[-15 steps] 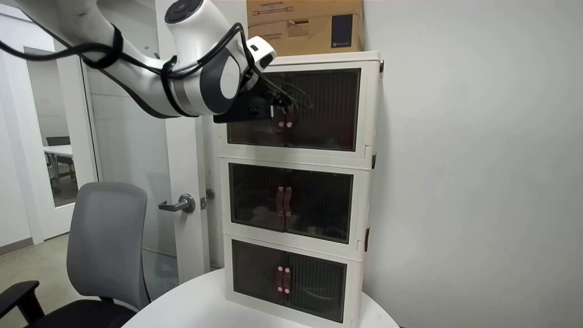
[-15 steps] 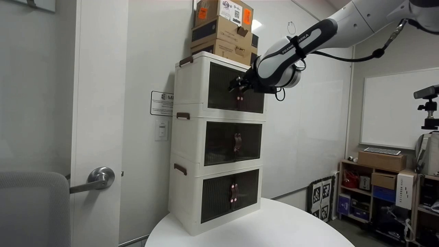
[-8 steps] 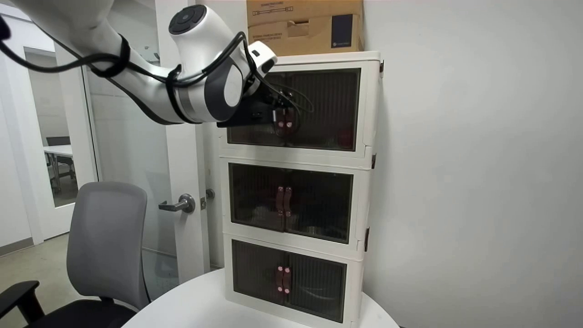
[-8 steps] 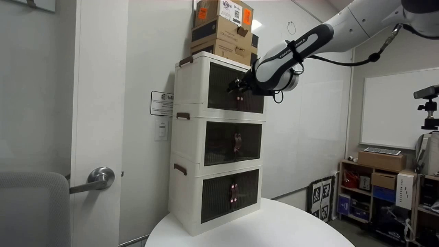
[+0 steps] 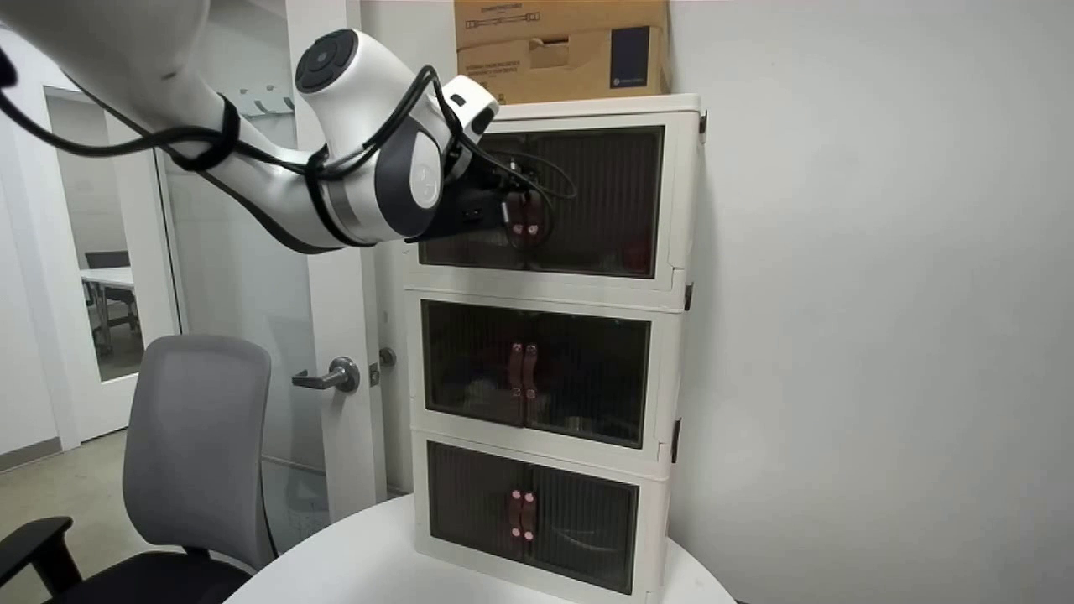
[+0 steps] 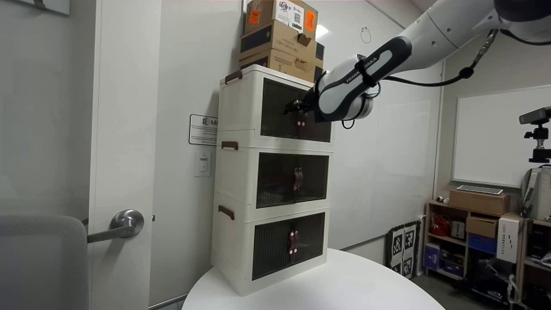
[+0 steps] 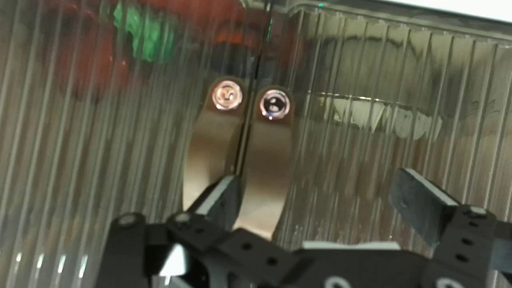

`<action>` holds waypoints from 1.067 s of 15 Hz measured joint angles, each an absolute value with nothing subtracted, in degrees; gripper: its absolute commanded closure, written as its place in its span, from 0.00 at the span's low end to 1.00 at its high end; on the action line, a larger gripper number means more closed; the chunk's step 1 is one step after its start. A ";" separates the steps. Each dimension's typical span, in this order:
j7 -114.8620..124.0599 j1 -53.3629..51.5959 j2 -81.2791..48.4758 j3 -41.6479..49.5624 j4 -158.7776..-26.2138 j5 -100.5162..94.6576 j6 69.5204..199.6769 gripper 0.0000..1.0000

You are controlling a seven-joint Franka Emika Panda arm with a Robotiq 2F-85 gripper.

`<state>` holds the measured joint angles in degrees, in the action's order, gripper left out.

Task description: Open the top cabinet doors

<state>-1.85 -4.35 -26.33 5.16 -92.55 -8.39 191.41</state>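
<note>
The top cabinet doors [image 5: 600, 205] are shut dark glass panels in a cream-white frame; both exterior views show them [image 6: 275, 110]. In the wrist view the ribbed panels [image 7: 352, 168] meet at a narrow seam. Two strap handles stand side by side there, a left strap [image 7: 210, 144] and a right strap [image 7: 267, 160], each with a round stud. My gripper [image 7: 318, 174] is open in front of them. Its left finger overlaps the gap between the straps; its right finger is over the right panel. The right strap lies between the fingers; contact cannot be told. The gripper [image 6: 292, 107] partly hides the handles in an exterior view.
Two more dark-glass door pairs sit below, the middle [image 5: 579, 377] and the bottom [image 5: 579, 528]. Cardboard boxes [image 6: 280, 47] stand on top of the cabinet. The cabinet stands on a round white table [image 6: 344, 284]. An office chair [image 5: 197, 445] and a room door [image 6: 122, 129] are beside it.
The arm's forearm and wrist have sunk somewhat, and the gripper has shifted slightly with its tilt changed. The doors have not moved.
</note>
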 measured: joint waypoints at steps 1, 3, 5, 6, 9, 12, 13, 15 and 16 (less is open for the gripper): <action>-1.74 -5.93 -26.57 7.00 -92.78 -8.18 192.78 0.00; -1.56 -8.49 -27.25 10.02 -93.38 -7.37 195.84 0.00; -1.57 -10.44 -27.83 12.04 -94.26 -6.06 199.05 0.00; -1.57 -11.24 -28.16 12.80 -94.62 -5.40 200.54 0.00; -1.74 -13.56 -29.26 14.91 -95.49 -2.93 204.26 0.00; -1.85 -15.41 -30.38 16.37 -95.78 -0.30 205.96 0.00; -1.85 -15.76 -30.70 16.60 -95.80 0.41 206.33 0.00; -1.85 -16.08 -31.11 17.06 -95.79 1.48 206.88 0.00; -1.85 -16.10 -31.25 17.25 -95.79 1.98 206.97 0.25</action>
<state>-1.85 -16.10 -31.25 17.25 -95.79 1.98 206.97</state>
